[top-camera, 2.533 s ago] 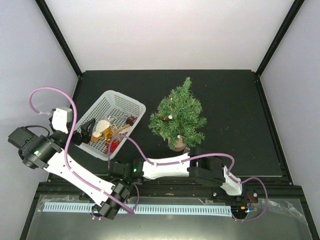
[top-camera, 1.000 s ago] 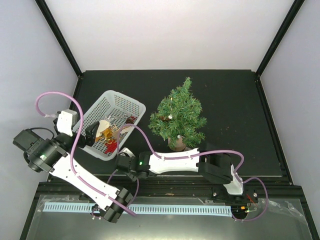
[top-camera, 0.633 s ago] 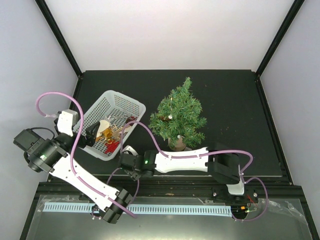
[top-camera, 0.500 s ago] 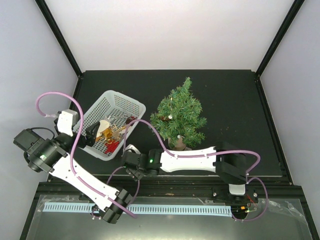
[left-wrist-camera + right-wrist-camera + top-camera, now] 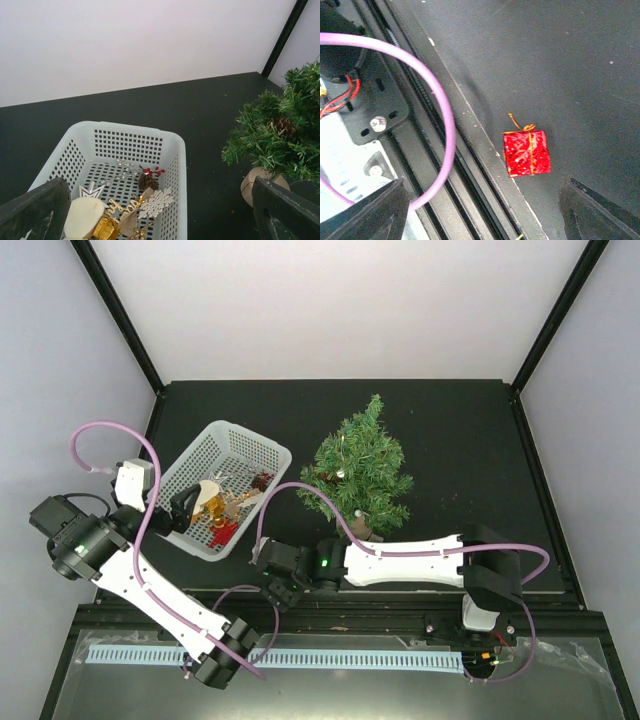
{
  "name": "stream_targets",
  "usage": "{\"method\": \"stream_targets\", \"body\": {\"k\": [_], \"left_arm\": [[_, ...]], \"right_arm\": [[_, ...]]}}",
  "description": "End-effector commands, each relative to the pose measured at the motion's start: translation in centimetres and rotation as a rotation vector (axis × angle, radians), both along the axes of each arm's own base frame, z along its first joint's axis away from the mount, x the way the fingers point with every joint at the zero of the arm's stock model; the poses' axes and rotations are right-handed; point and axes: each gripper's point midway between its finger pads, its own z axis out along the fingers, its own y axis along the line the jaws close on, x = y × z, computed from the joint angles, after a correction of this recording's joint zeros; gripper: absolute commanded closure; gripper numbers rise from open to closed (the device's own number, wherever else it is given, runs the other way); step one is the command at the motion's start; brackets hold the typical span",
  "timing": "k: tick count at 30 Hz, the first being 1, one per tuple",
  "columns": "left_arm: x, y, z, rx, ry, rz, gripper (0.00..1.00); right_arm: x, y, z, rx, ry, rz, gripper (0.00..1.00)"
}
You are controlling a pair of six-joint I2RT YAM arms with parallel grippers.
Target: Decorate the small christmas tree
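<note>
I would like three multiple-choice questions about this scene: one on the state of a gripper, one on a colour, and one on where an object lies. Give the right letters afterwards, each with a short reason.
1. The left gripper is:
A. wide open, holding nothing
B. fully shut, empty
C. shut on a bell

2. The basket is:
A. red
B. white
C. black

3. The red gift box lies:
A. in the basket
B. in the left gripper
C. on the table, beside its edge rail

Answers:
1 A, its two fingers stand far apart with nothing between them.
2 B, its perforated walls look white.
3 C, the right wrist view shows it on the dark surface next to the rail.
</note>
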Motion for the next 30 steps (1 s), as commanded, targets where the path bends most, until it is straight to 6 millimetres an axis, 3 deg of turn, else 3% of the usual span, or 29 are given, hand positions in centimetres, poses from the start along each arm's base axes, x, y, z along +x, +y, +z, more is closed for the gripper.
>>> {"method": "stream_targets", "body": {"k": [1,7,12,22,30], "left_arm": [[-0.2,-0.4,0.4,0.002,-0.001,-0.003,0.01],[0.0,0.0,0.2,-0.009,0.016,0.006,0.01],[0.1,0.2,0.3,-0.011,0.02,0.006,0.01],[0.4,0.8,0.2,0.003,0.028,0.007,0.01],[0.6,1.0,-0.5,-0.013,0.037,0.001,0.01]], "right_arm": [[1.9,-1.1,-0.5,-0.048,-0.067,-0.104,0.19],[4.6,-2.7,-2.3,-0.095,-0.086,-0.245,0.2],[5.2,-2.5,-3.7,-0.075,-0.028,-0.276,0.22],[5.7,-1.9,-5.1,-0.077,0.012,-0.258,0.24],[3.9,-1.7,-5.7,-0.035,0.086,-0.18,0.25]]}}
